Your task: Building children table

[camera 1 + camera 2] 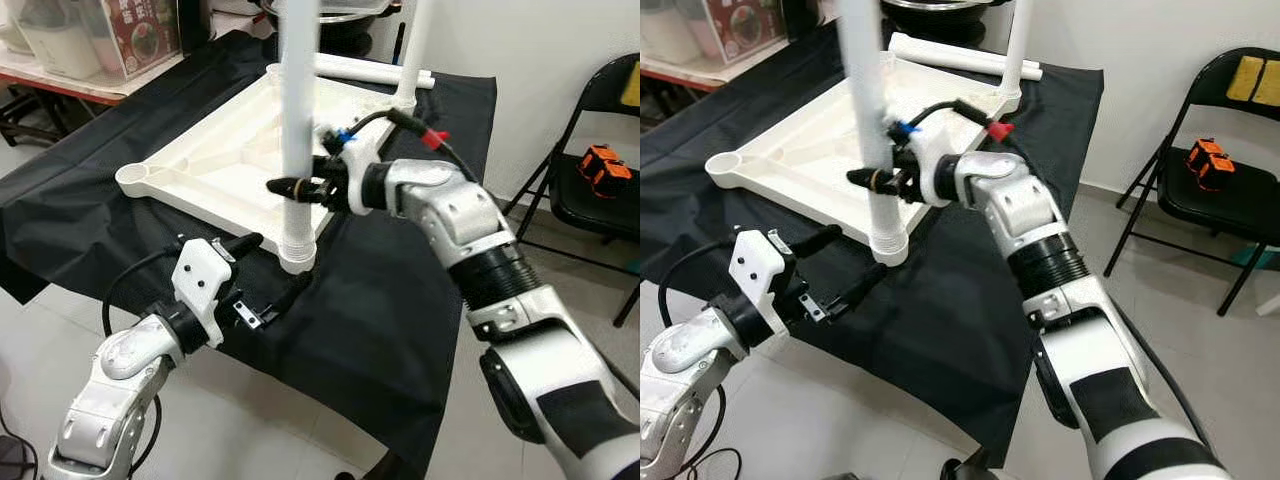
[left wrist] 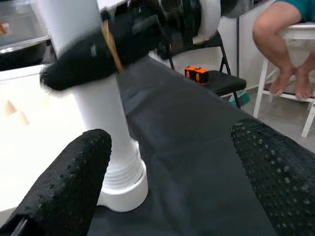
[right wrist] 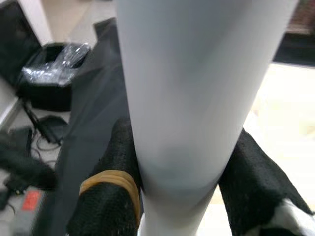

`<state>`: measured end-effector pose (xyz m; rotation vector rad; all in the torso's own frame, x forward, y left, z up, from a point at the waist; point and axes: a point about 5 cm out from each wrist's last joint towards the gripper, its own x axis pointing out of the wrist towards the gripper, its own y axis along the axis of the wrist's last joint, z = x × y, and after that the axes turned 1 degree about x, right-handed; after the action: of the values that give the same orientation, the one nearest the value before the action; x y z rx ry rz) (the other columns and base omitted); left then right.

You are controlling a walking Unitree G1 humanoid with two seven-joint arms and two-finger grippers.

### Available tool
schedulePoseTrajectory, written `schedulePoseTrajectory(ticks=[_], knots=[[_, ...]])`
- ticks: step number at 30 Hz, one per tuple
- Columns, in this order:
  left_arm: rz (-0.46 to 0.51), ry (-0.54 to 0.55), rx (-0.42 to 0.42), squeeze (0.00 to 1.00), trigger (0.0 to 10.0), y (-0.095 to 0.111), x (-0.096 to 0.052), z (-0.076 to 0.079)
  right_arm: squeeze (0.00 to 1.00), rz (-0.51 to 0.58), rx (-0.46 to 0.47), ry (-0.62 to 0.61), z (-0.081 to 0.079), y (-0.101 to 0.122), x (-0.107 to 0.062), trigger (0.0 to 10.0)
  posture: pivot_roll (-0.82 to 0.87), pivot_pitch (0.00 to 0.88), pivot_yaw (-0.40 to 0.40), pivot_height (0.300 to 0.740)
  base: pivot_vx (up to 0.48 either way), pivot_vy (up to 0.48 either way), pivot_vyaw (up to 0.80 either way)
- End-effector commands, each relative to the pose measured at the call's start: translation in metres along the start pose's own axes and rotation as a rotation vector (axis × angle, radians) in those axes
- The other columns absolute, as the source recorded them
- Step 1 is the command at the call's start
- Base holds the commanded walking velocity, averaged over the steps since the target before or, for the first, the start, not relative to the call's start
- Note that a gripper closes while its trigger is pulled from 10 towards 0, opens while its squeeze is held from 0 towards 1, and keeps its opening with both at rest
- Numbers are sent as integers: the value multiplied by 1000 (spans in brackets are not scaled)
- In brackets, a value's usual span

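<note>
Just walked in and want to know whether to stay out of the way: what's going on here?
The robot is putting together a small white table. The tabletop lies upside down on a black cloth. The right gripper is clamped around an upright white leg standing in the near corner socket. The left gripper hangs open just below that corner, holding nothing. Another leg already stands at the far corner, and two loose legs lie on the cloth behind the tabletop.

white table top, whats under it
A black cloth lies under the upturned white table top, spreading past its edges. The surface beneath the cloth is covered, so it cannot be seen.
</note>
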<state>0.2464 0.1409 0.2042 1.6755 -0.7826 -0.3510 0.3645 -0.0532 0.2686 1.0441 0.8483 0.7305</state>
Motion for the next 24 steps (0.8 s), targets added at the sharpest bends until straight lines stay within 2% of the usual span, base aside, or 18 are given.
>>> schedulePoseTrajectory(ticks=[1,4,8,9,10,12,13,15,16,20,24], knots=[[-14,-10,5,0,10000,0,1,3,0,-148,61,71,-13,-38,7,0,-17,189,-73,740,0,0,0],[-14,-14,5,0,10000,-1,2,4,0,-155,55,101,-18,-40,10,0,-17,189,-76,740,0,0,0],[-16,-18,6,0,10000,-1,3,6,0,-171,124,28,-16,-48,13,0,-17,189,-77,740,0,0,0],[-16,-18,6,0,10000,-1,3,6,0,-175,138,4,-15,-50,13,0,-17,189,-77,740,0,0,0],[-17,-18,7,0,10000,-1,3,7,0,-175,186,-89,-12,-53,13,0,-18,190,-80,740,0,0,0],[-18,-18,7,0,10000,-1,3,7,0,-179,241,-192,-9,-58,12,0,-18,190,-80,740,0,0,0],[-19,-17,9,0,10000,-1,3,7,0,-189,274,-273,-9,-62,11,0,-16,190,-78,740,0,0,0],[-21,-15,11,0,10000,-1,3,6,0,-202,301,-349,-10,-66,11,0,-16,190,-78,740,0,0,0],[-20,-16,13,0,10000,-1,3,6,0,-213,320,-381,-16,-70,12,0,-14,189,-76,740,0,0,0],[-14,-17,11,0,10000,0,4,6,0,-247,378,-439,-29,-78,18,0,-16,185,-73,740,0,0,0],[-13,-18,11,0,10000,0,5,7,0,-275,370,-462,-32,-81,19,0,-16,182,-78,740,0,0,0]])
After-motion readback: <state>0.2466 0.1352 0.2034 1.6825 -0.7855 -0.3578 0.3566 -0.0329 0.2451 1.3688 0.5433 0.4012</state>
